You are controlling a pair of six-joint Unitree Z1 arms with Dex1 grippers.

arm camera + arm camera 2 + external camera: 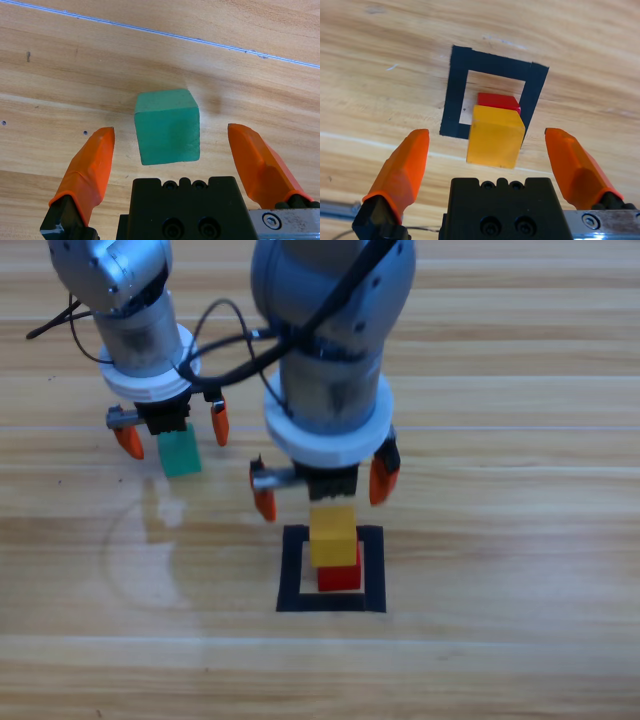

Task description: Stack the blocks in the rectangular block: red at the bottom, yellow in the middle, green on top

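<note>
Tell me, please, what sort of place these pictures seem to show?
Probably a robotics lab bench set up for a stacking exercise: a bare wooden table with a black tape rectangle marked on it, small coloured cubes such as the green cube, and two grey arms working over them.

wooden table [520, 660]: pale plank grain, faint curved ring mark [140, 560] on its surface, left of table centre.

Two grey arms reach down from the frame's top, left end effector [172, 429] and right end effector [324, 490] both spread wide.
</note>
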